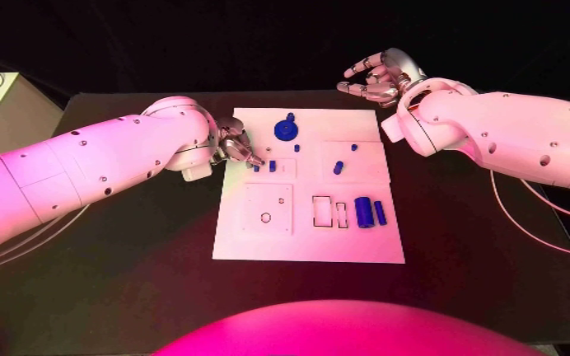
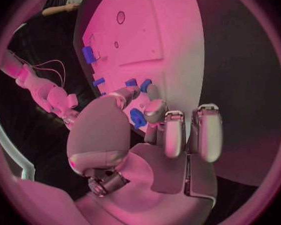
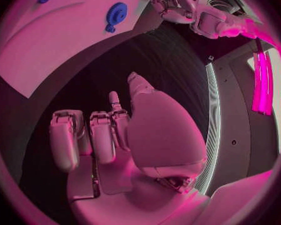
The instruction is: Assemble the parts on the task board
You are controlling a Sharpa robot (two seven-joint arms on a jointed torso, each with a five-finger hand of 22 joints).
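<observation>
The white task board (image 1: 309,232) lies in the middle of the table. A round blue part (image 1: 287,129) sits near its far edge, with small blue pegs (image 1: 338,166) around the centre and two blue cylinders (image 1: 371,212) at the right. My left hand (image 1: 234,143) is at the board's left edge, and its thumb and a fingertip pinch a small blue part (image 2: 138,117) down at the board. My right hand (image 1: 378,78) hovers beyond the board's far right corner with its fingers apart, holding nothing. The right wrist view shows the round blue part (image 3: 115,13) on the board (image 3: 65,30).
Outlined recesses (image 1: 268,206) mark the board's near left half, and slots (image 1: 323,211) lie beside the cylinders. Black table (image 1: 142,274) surrounds the board. A pale box (image 1: 15,109) stands at the far left edge.
</observation>
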